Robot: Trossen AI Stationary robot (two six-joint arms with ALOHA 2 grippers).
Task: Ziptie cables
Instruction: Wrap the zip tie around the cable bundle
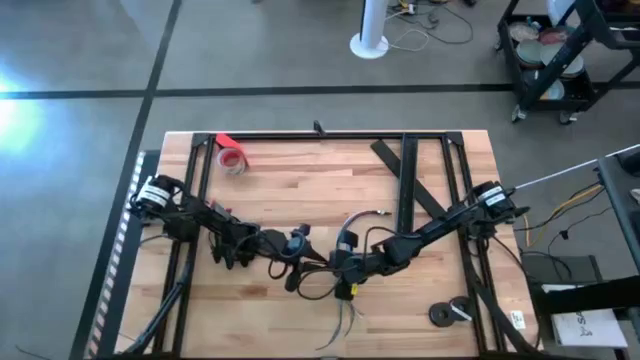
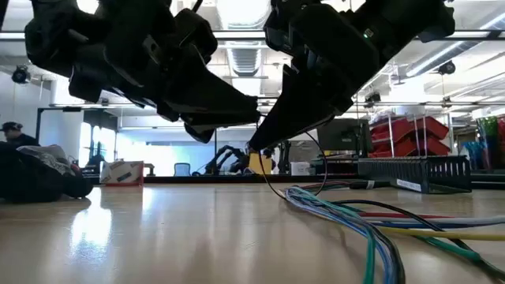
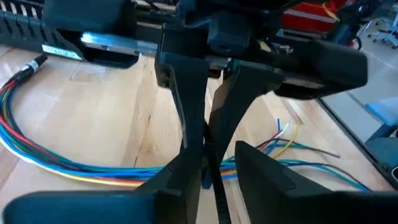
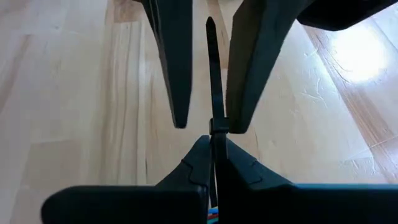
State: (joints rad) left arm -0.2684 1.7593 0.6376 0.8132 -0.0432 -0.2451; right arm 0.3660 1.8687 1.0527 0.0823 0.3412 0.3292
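Observation:
The cables [image 3: 74,163], a bundle of blue, green, red and yellow wires, lie in a curve on the wooden table [image 1: 300,190]. Their loose ends [image 3: 283,132] are spread out, and the bundle also shows in the low view [image 2: 355,221]. My right gripper [image 4: 214,142] is shut on the thin dark ziptie [image 4: 212,74] just above the table's middle [image 1: 342,267]. My left gripper [image 3: 217,160] faces it from the left [image 1: 298,248] and is open. Its fingers [image 4: 177,68] stand on either side of the ziptie's free end. My right gripper pinches the ziptie [image 4: 215,126] between its two fingertips. The fingers slant down from the table's right side. The strip runs on along them, straight past the tips, clear of the wood. Its pointed end [image 4: 209,26] lies between my left gripper's fingers.
A red tape roll [image 1: 232,157] lies at the far left. Wide black strips [image 1: 405,180] cross the table's far right part. Two dark discs [image 1: 450,313] sit near the front right. A black rack [image 2: 426,170] stands behind the cables.

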